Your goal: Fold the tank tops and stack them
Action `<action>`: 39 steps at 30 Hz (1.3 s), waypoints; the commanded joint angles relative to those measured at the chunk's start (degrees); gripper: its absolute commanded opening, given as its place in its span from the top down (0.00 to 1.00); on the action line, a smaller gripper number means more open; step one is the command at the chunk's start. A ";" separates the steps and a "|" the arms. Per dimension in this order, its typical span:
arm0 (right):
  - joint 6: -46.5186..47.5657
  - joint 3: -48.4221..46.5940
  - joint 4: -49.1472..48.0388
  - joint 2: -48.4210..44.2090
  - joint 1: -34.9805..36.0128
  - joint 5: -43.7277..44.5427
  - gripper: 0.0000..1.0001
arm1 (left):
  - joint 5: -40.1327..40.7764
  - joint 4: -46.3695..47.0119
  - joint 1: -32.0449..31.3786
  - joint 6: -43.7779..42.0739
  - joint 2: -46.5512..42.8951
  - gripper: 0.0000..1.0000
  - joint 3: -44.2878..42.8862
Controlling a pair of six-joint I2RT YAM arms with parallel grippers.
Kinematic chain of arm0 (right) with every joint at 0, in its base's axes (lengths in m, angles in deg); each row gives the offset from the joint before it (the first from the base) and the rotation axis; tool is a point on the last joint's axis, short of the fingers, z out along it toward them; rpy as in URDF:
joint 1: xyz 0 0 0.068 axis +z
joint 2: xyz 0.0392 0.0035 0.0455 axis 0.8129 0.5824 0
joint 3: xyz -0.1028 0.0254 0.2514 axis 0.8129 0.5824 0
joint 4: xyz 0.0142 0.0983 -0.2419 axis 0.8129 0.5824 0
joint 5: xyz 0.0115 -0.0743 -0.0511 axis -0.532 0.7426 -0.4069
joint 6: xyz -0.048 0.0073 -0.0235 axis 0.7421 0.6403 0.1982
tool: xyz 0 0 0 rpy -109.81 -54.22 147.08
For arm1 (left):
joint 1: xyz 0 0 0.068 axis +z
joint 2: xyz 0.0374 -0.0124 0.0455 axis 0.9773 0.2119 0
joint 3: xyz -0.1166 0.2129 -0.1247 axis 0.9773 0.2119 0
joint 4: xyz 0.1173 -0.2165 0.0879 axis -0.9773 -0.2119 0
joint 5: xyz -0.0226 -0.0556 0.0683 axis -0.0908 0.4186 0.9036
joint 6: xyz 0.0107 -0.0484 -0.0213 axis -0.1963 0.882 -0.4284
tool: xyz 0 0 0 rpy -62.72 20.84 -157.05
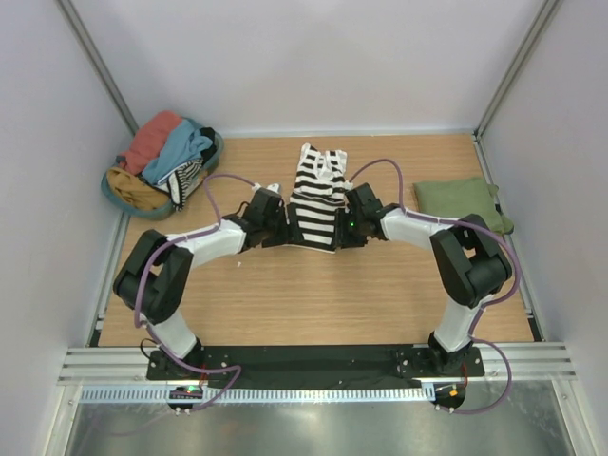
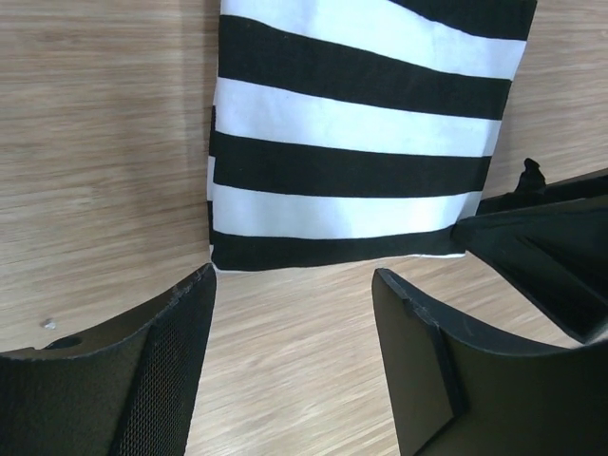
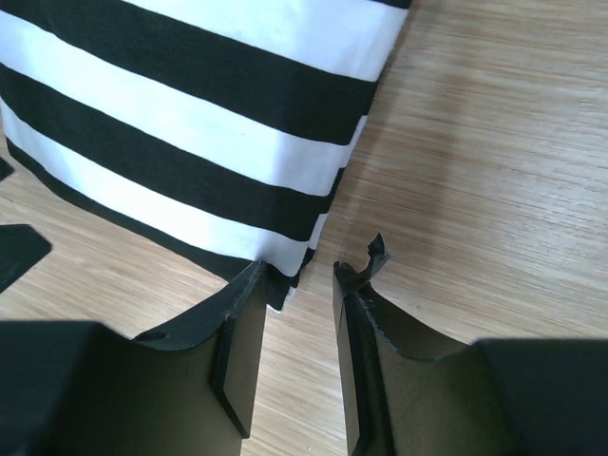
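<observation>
The black-and-white striped tank top [image 1: 318, 195] lies folded into a narrow strip at the table's middle, hem toward me. My left gripper [image 1: 283, 236] is open and empty just short of the hem's left corner; in the left wrist view its gripper [image 2: 294, 285] is over bare wood below the striped top [image 2: 351, 142]. My right gripper [image 1: 344, 236] is at the hem's right corner. In the right wrist view the gripper [image 3: 296, 277] is narrowly open, and the striped top's corner [image 3: 285, 275] touches its left fingertip [image 3: 242, 304]. The olive green tank top [image 1: 461, 199] lies folded at the right.
A teal basket [image 1: 114, 195] at the back left holds the salmon-red garment [image 1: 152, 138], the light blue garment [image 1: 185, 147] and other clothes. White walls close the table on three sides. Bare wood lies between the striped top and my arm bases.
</observation>
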 commanded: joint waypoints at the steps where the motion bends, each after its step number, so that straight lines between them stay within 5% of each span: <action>1: 2.11 -1.85 2.43 1.63 1.66 4.55 0.60 | 2.23 0.49 -0.07 -1.65 -3.29 0.32 0.64; 14: 1.85 -1.42 2.43 0.75 4.03 4.12 0.60 | 6.80 -4.00 0.01 -3.06 2.59 0.43 -1.99; 17: 1.85 -1.42 2.43 1.10 4.29 3.77 0.67 | 7.07 -3.82 0.01 -2.97 3.64 0.45 -2.26; 20: 1.76 -1.16 2.17 1.36 4.38 2.71 0.75 | 6.63 -3.91 0.01 -2.97 4.26 0.63 -2.26; 24: 1.41 -0.72 2.17 1.10 4.29 1.83 0.99 | 5.58 -3.73 -0.07 -2.70 4.18 0.86 -1.56; 27: 1.14 0.42 2.17 -1.18 4.29 1.92 0.99 | 5.05 -3.73 -0.77 -2.35 3.21 1.00 -0.77; 39: -0.96 15.00 5.77 -14.45 4.56 1.65 0.99 | 14.27 -1.80 -16.23 12.58 -4.17 1.00 11.52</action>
